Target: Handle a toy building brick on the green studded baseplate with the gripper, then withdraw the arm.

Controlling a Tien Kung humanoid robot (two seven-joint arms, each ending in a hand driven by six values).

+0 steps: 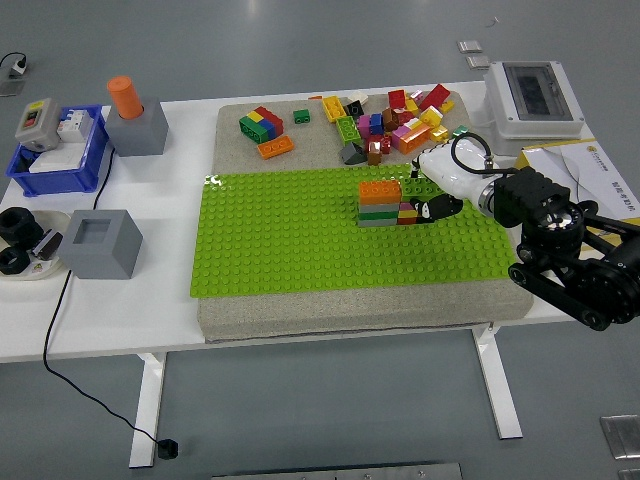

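Observation:
The green studded baseplate (300,250) lies on a grey mat in the middle of the table. On its right part stands a stack of bricks (380,203), orange on top, then grey, then green, then grey. A lower pink, yellow and red stack (409,211) adjoins it on the right. My right hand (433,203), white with black tips, comes in from the right and rests against this lower stack, low over the baseplate. Whether it holds a brick is hidden. My left arm is out of sight.
Loose bricks (400,118) are heaped on the mat behind the baseplate, with more bricks (262,125) to their left. A white electrical box (538,98) and papers sit at the right. Grey blocks (100,243), a blue bin (58,152) and black parts stand at the left.

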